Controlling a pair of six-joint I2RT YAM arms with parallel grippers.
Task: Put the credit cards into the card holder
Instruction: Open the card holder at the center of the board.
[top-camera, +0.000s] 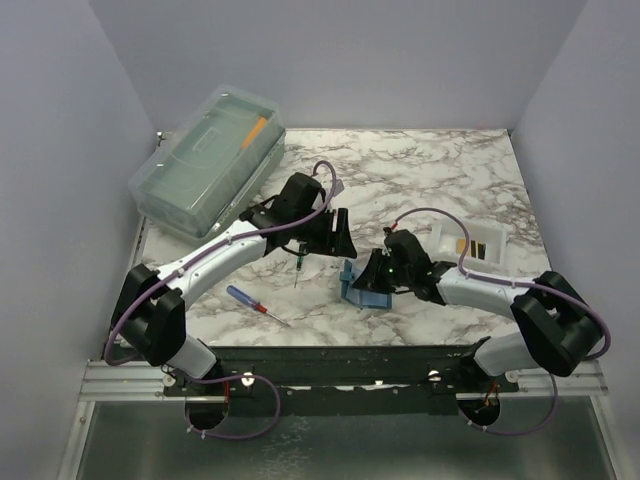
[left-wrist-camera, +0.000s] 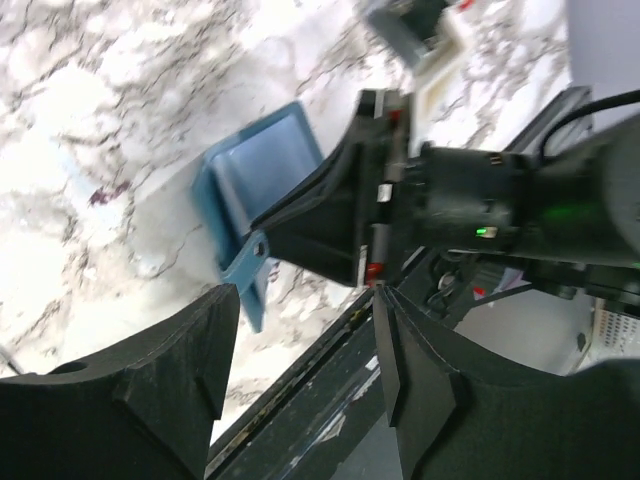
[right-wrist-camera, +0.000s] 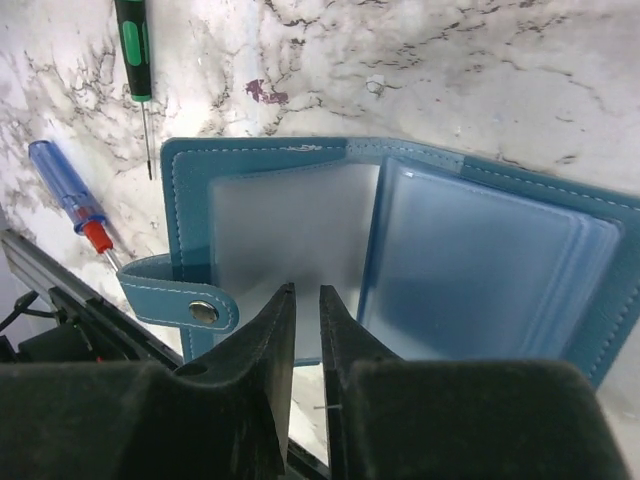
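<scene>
The teal card holder (right-wrist-camera: 400, 170) lies open on the marble table, its clear inner sleeves facing up and its snap tab (right-wrist-camera: 180, 300) at the lower left. It also shows in the top view (top-camera: 358, 292) and the left wrist view (left-wrist-camera: 262, 165). My right gripper (right-wrist-camera: 306, 292) is right over the holder's left sleeve. Its jaws are almost together, with only a thin slit and nothing seen between them. My left gripper (left-wrist-camera: 305, 350) is open and empty, hovering just left of the holder (top-camera: 338, 238). A yellow card (top-camera: 462, 245) and a dark-striped card (top-camera: 481, 248) lie in the white tray (top-camera: 440, 232).
A big clear lidded box (top-camera: 205, 165) with an orange item inside stands at the back left. A blue-handled screwdriver (top-camera: 252, 302) and a green-handled one (top-camera: 299, 266) lie on the marble left of the holder. A black rail (top-camera: 340, 352) runs along the near edge.
</scene>
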